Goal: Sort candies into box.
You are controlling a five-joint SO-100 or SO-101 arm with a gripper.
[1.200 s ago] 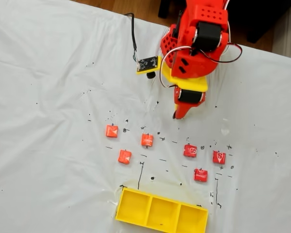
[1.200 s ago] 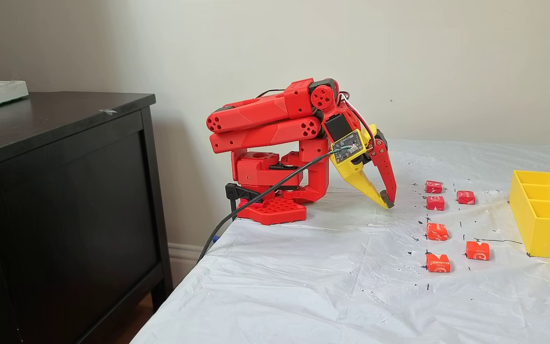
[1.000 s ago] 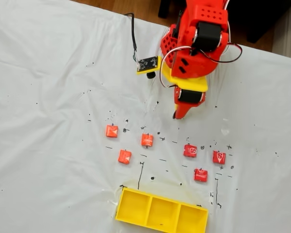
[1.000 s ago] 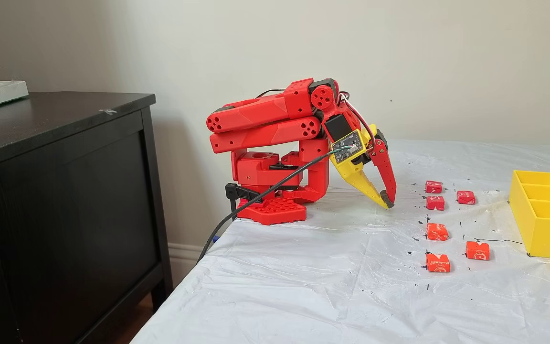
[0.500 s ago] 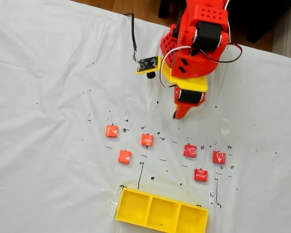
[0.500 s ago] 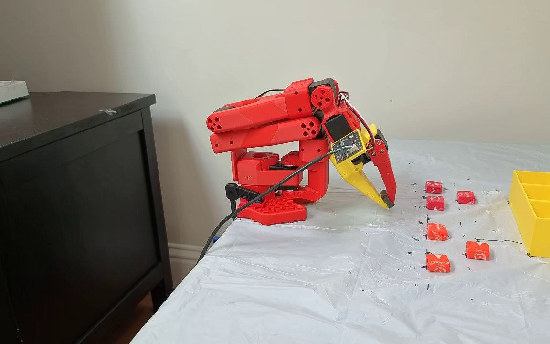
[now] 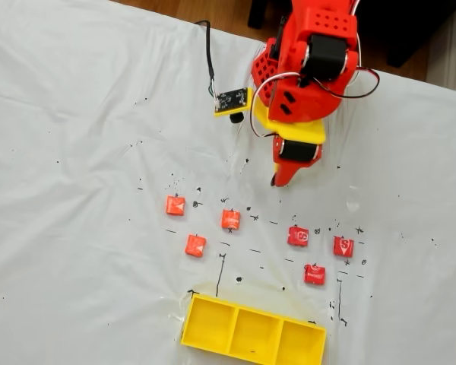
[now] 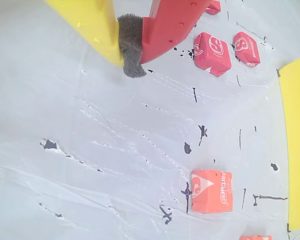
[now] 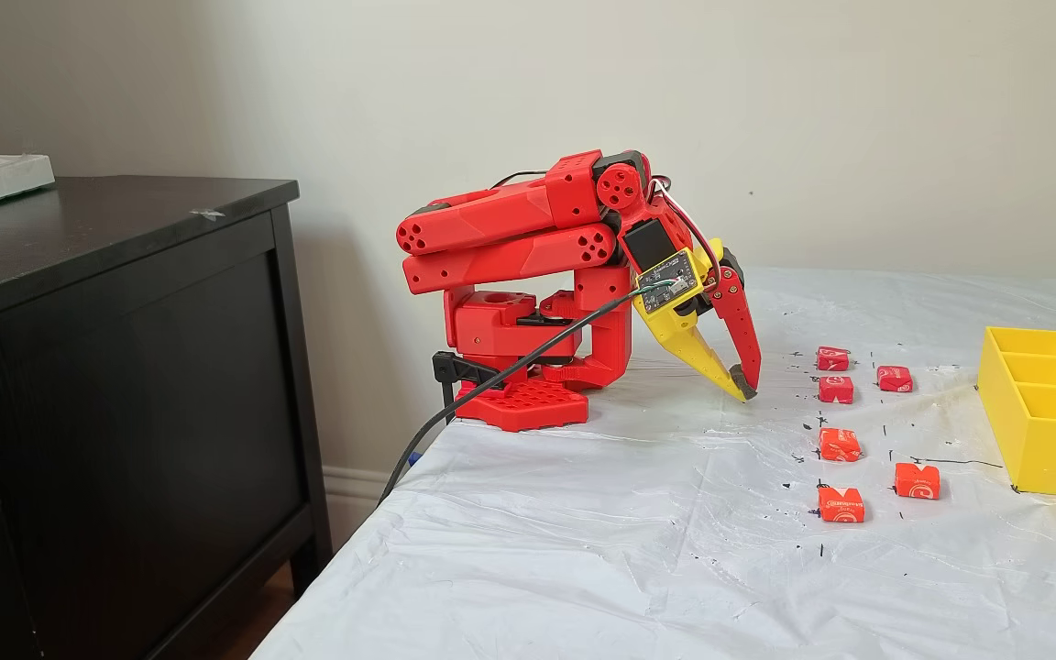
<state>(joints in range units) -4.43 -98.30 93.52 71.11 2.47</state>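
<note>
Nothing moved; tool (image 9: 744, 390) pressed together, empty, tip near tabletop (image 7: 76, 228). Box (image 7: 252, 331) long axis runs left-right, lower frame.

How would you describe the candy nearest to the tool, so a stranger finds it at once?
In the fixed view from above, start at the yellow box and look toward the red tool. Six candies lie between them; take the candy second from the left in the far row, alone near the middle gap.
</note>
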